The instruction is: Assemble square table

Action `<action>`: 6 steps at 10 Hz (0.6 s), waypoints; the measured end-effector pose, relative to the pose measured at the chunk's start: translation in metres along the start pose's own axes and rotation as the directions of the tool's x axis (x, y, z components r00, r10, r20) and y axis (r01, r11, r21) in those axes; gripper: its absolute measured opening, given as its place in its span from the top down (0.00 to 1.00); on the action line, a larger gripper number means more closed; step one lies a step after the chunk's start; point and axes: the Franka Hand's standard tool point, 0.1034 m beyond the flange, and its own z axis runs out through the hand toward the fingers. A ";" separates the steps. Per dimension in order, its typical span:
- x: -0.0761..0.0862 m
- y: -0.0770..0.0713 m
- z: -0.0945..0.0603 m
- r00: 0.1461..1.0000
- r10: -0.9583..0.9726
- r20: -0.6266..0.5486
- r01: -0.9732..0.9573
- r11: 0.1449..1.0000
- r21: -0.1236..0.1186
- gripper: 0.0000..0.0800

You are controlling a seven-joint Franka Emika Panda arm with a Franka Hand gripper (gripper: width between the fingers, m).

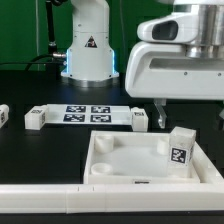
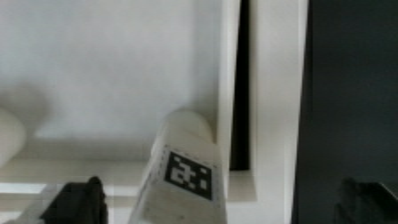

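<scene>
Black matte table (image 1: 30, 150) under everything.

White glossy arm base (image 1: 85, 50) sits well behind the gripper (image 1: 176, 118).

Tabletop (image 1: 120, 178): white smooth plastic, square tray shape, raised rim, round sockets in the corners. It lies directly under the gripper.

Long white border bar (image 1: 60, 203) runs on the near side of the tray, touching its front rim, well below the gripper.

Marker board (image 1: 88, 113): thin, flat, 4 black-white tags, off to the gripper's side toward the exterior view's left.

1 leg (image 1: 180, 150): short white block with a black-white tag, standing inside the tray just below the gripper.

A second leg (image 1: 35, 120) and a third leg (image 1: 138, 120) flank the marker board, outside the tray.

Wrist view only: the dark fingertips (image 2: 75, 203) stand wide apart with the leg (image 2: 187, 165) between them, apparently untouched and leaning a bit. The gripper (image 2: 217, 205) grips nothing. Also shown are the tabletop (image 2: 107, 70) floor and rim edge up close. The exterior view alone shows the board and spare legs.
</scene>
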 end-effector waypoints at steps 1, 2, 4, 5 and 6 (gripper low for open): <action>0.001 0.000 0.001 1.000 0.001 0.001 -0.001 1.000 -0.001 0.19; 0.001 0.000 0.003 1.000 0.000 0.002 0.000 1.000 -0.002 0.19; 0.001 0.000 0.003 1.000 0.000 0.002 0.000 1.000 -0.002 0.19; 0.000 0.001 0.004 1.000 0.001 0.004 -0.001 1.000 -0.002 0.19; -0.005 0.002 0.011 1.000 0.000 -0.031 0.000 1.000 0.003 0.19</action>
